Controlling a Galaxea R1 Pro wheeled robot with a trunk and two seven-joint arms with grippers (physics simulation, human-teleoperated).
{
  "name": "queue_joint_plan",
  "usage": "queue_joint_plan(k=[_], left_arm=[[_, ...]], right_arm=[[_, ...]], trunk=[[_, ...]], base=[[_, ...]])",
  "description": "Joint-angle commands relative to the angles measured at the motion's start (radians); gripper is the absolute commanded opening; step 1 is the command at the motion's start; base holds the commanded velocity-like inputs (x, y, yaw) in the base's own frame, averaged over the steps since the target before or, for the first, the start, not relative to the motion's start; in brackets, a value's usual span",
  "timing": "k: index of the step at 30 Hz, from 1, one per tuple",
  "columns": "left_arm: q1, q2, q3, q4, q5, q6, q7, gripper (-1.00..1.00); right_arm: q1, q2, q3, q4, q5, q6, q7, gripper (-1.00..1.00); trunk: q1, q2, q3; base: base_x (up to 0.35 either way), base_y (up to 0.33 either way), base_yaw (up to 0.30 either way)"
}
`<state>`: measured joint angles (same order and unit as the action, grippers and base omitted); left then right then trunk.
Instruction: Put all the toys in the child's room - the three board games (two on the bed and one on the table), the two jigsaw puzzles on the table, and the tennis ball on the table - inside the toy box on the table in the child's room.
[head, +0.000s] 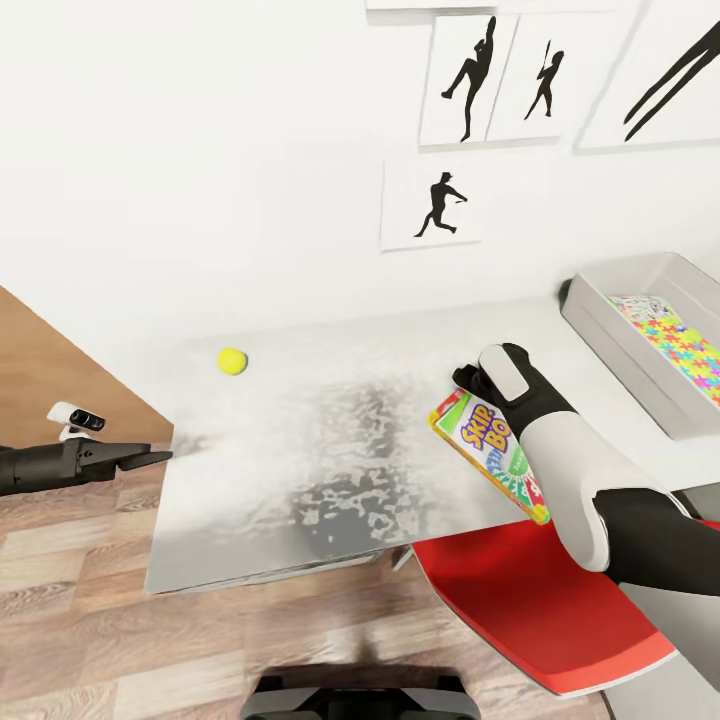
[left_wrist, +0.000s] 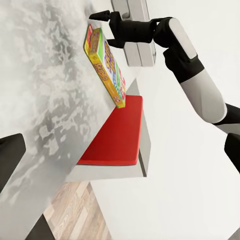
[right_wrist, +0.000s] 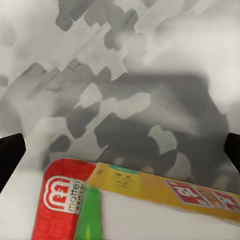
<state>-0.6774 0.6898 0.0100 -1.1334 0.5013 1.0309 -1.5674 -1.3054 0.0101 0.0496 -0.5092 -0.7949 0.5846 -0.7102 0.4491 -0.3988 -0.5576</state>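
Observation:
The SKIP-BO board game (head: 487, 457) lies near the table's (head: 330, 470) front edge, one corner reaching that edge. My right gripper (head: 468, 380) hovers open over its far end, one finger to each side; in the left wrist view the box (left_wrist: 107, 67) lies flat under the right gripper (left_wrist: 106, 29). The right wrist view has the box's red and yellow end (right_wrist: 125, 195) just below the spread fingers. A tennis ball (head: 232, 361) rests at the table's far left. At the right stands the toy box (head: 610, 325) with a jigsaw puzzle (head: 678, 345) inside. My left gripper (head: 160, 457) hangs open off the table's left end.
A red chair seat (head: 530, 600) sits tucked under the table's front edge, below my right arm. White wall with black baseball-player pictures (head: 435, 205) backs the table. Wood-plank floor (head: 90, 600) lies to the left and in front.

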Motion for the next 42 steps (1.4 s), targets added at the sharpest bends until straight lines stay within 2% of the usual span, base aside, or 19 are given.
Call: queue_joint_plan(k=[1,9,17,22,28,42], left_arm=[[-0.001,0.001,-0.001,0.0,0.001,0.011,-0.003,1.0],[-0.001,0.012,-0.001,0.0,0.002,0.011,-0.003,1.0],[-0.001,0.013,-0.001,0.0,0.002,0.011,-0.003,1.0],[-0.001,0.013,-0.001,0.0,0.002,0.011,-0.003,1.0],[-0.001,0.013,-0.001,0.0,0.002,0.011,-0.003,1.0],[-0.001,0.013,-0.001,0.0,0.002,0.011,-0.003,1.0]], right_arm=[[0.0,-0.001,0.002,0.021,-0.023,0.0,-0.007,1.0],[-0.001,-0.004,0.001,0.016,-0.023,0.001,-0.009,1.0],[-0.001,-0.012,0.001,0.015,-0.023,0.005,-0.009,1.0],[-0.002,-0.011,0.0,0.007,-0.023,0.017,-0.009,1.0],[0.0,-0.01,0.002,-0.053,-0.023,0.03,-0.009,1.0],[0.001,-0.007,0.003,-0.063,-0.025,0.051,-0.008,1.0]], trunk=[[0.001,-0.001,-0.001],[0.001,-0.001,0.01],[0.001,-0.001,0.022],[0.001,-0.001,0.03],[0.001,-0.001,0.04],[0.001,-0.001,0.063]], base=[[0.0,0.0,-0.023],[0.0,0.0,-0.058],[-0.029,0.0,-0.073],[-0.063,0.0,-0.068],[-0.01,0.0,-0.015],[-0.036,0.0,-0.001]])
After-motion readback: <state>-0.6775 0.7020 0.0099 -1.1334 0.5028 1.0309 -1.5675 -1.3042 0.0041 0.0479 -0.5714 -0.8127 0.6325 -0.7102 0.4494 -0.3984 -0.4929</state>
